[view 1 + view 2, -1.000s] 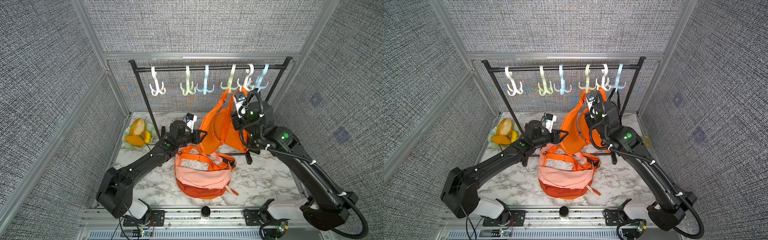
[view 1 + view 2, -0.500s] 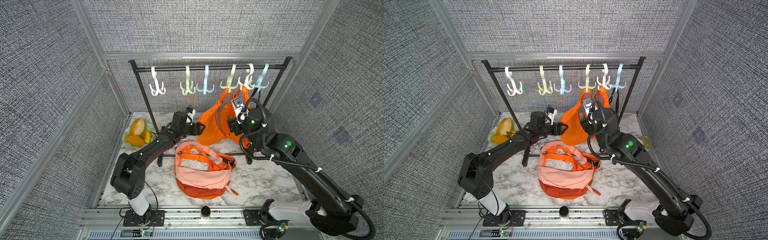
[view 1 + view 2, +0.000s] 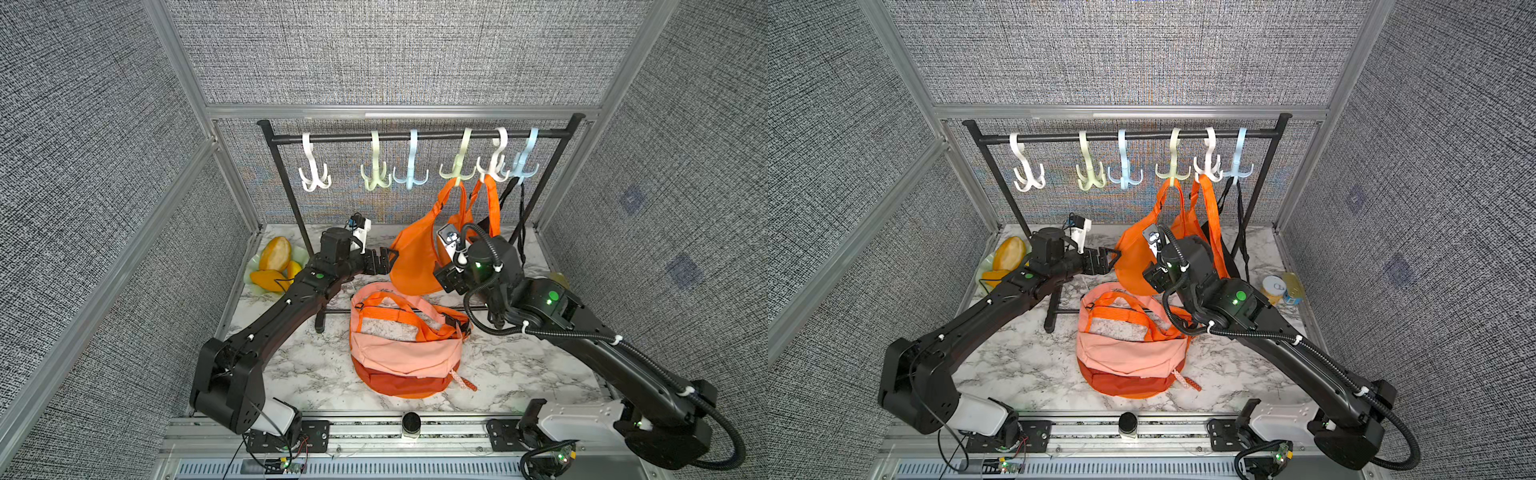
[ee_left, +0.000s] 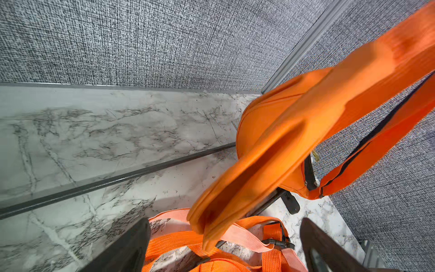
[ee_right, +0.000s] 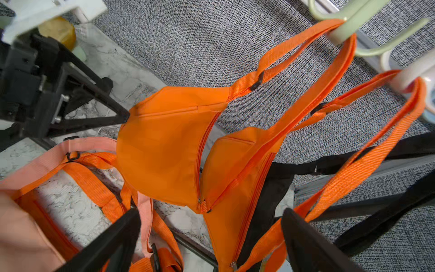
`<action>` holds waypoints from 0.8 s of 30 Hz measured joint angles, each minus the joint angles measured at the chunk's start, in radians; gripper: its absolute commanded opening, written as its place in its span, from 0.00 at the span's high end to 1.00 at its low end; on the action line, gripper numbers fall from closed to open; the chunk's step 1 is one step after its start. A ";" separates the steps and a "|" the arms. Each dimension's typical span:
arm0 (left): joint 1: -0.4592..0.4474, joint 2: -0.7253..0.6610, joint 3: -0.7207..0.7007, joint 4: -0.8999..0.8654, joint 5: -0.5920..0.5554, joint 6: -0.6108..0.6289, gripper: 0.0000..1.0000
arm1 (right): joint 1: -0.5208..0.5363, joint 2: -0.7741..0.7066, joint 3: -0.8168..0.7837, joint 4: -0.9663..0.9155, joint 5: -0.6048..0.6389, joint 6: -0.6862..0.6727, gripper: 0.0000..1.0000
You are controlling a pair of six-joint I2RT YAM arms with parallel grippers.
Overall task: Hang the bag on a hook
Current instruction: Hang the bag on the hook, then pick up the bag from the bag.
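Observation:
An orange bag (image 3: 415,257) (image 5: 164,146) hangs by its strap from the pale green hook (image 3: 457,166) (image 5: 341,30) on the black rack. My left gripper (image 3: 390,261) (image 4: 224,220) is open at the bag's left end, which dangles blurred between the spread fingers without being pinched. My right gripper (image 3: 1152,279) (image 5: 210,212) is open too, in front of the hanging bags, holding nothing. A second, pink-and-orange bag (image 3: 407,357) (image 3: 1129,353) lies flat on the marble table with its straps loose.
Another orange bag (image 5: 240,179) hangs on the white hook (image 3: 496,166), a black bag (image 5: 275,188) on the blue hook (image 3: 525,166). Three hooks to the left are bare (image 3: 313,176). A fruit plate (image 3: 253,276) sits back left, cans (image 3: 1273,289) back right, and a rack foot (image 3: 319,328) stands beside the pink bag.
Both grippers have opened and let go of the orange bag, which now hangs from the green hook. The right gripper has dropped a little in front of the bags.

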 measured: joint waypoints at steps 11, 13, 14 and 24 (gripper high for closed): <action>0.038 -0.344 -0.326 0.101 -0.079 -0.067 0.00 | 0.090 0.046 -0.116 -0.071 -0.220 0.084 0.03; 0.059 -0.415 -0.417 0.130 -0.081 -0.097 0.01 | 0.124 0.084 -0.134 -0.105 -0.294 0.098 0.03; 0.073 -0.443 -0.455 0.136 -0.080 -0.112 0.00 | 0.141 0.104 -0.142 -0.123 -0.326 0.105 0.03; 0.167 -0.549 -0.649 0.166 -0.041 -0.237 0.01 | 0.291 0.273 -0.195 -0.226 -0.534 0.172 0.04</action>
